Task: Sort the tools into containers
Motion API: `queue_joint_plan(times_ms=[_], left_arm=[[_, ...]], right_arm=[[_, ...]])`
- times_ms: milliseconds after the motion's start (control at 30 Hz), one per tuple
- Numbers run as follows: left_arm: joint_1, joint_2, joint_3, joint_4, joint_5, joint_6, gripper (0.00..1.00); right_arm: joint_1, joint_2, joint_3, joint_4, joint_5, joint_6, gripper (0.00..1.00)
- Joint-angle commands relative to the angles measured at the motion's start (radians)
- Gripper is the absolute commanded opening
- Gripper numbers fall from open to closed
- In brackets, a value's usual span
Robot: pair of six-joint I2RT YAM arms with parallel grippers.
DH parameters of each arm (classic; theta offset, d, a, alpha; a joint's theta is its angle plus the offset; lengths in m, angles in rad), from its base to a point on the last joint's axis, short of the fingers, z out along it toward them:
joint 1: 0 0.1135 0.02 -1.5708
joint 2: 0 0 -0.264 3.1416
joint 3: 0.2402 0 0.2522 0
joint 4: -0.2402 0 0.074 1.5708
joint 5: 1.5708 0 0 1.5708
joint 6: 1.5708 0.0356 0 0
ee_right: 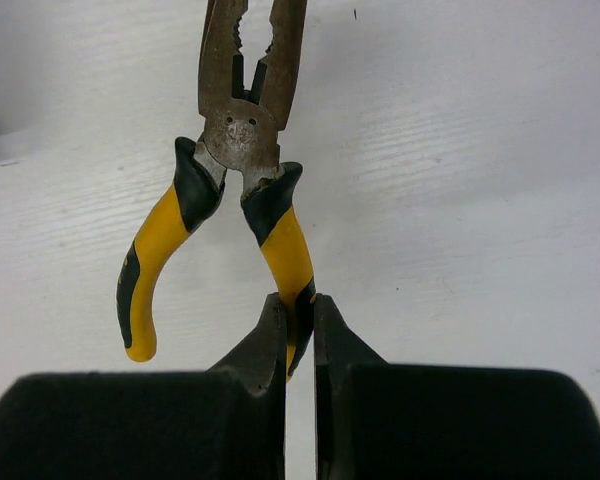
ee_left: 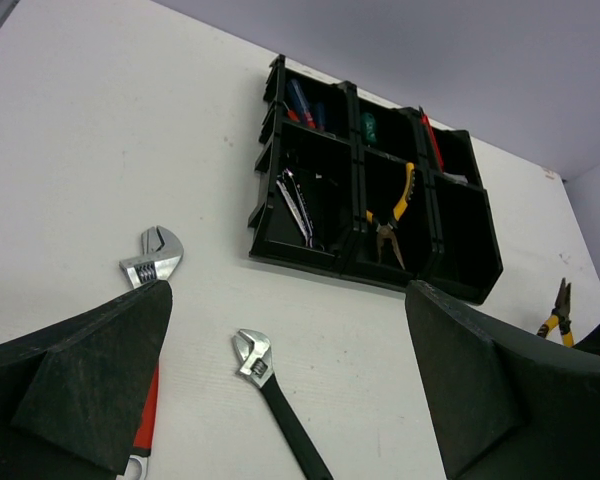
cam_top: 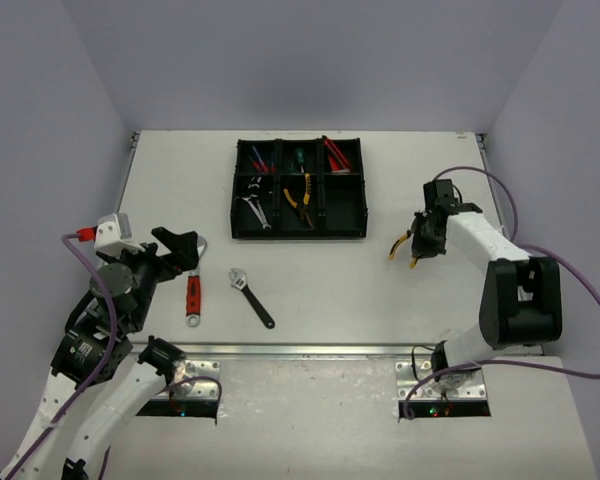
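My right gripper [ee_right: 299, 305] is shut on one handle of the yellow-handled pliers [ee_right: 242, 140], whose other handle splays out to the left. In the top view these pliers [cam_top: 404, 246] sit at the right gripper [cam_top: 420, 250], right of the black tray [cam_top: 300, 236]; whether they touch the table I cannot tell. A red-handled wrench [cam_top: 193, 293] and a black-handled wrench [cam_top: 252, 298] lie in front of the tray. My left gripper [cam_top: 185, 250] hangs open over the red wrench's head [ee_left: 152, 260], with nothing between its fingers. The black wrench [ee_left: 270, 390] lies between them on the table.
The tray's compartments hold screwdrivers [cam_top: 264, 158], red knives [cam_top: 335, 152], silver spanners [cam_top: 256, 212] and another pair of yellow pliers [cam_top: 298, 195]. Grey walls close in the table on three sides. Cables loop beside both arms.
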Motion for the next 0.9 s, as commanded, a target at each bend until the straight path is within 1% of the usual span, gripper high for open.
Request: queue_joint_plan(times_ms=[0, 67, 133, 200, 300, 400, 533, 700, 767, 867], left_arm=[[-0.012, 0.01, 0.002, 0.034, 0.001, 0.008, 1.0], [-0.012, 0.009, 0.003, 0.034, -0.001, 0.007, 1.0], [-0.012, 0.012, 0.002, 0.032, -0.003, 0.006, 1.0], [-0.012, 0.015, 0.004, 0.031, -0.005, 0.005, 1.0], [-0.012, 0.015, 0.004, 0.029, -0.012, 0.003, 1.0], [-0.012, 0.011, 0.005, 0.026, -0.018, 0.0, 1.0], [-0.012, 0.005, 0.003, 0.026, -0.019, -0.001, 1.0], [-0.012, 0.011, 0.005, 0.024, -0.024, -0.003, 1.0], [-0.012, 0.01, 0.005, 0.024, -0.027, -0.003, 1.0], [-0.012, 0.012, 0.005, 0.026, -0.028, -0.001, 1.0]], right_arm=[[0.029, -0.134, -0.003, 0.076, 0.009, 0.011, 0.0], [0.076, -0.163, 0.015, 0.076, 0.021, -0.002, 0.0], [0.185, -0.175, 0.045, 0.081, 0.044, -0.033, 0.0], [0.269, -0.16, 0.097, 0.092, 0.072, -0.055, 0.0], [0.359, -0.095, 0.198, 0.116, 0.096, -0.077, 0.0], [0.429, -0.007, 0.3, 0.129, 0.19, -0.102, 0.0], [0.502, 0.146, 0.457, 0.141, 0.24, -0.14, 0.0], [0.567, 0.353, 0.719, 0.092, 0.331, -0.202, 0.0], [0.575, 0.471, 0.858, 0.02, 0.364, -0.205, 0.0], [0.594, 0.592, 0.986, -0.01, 0.384, -0.216, 0.0]])
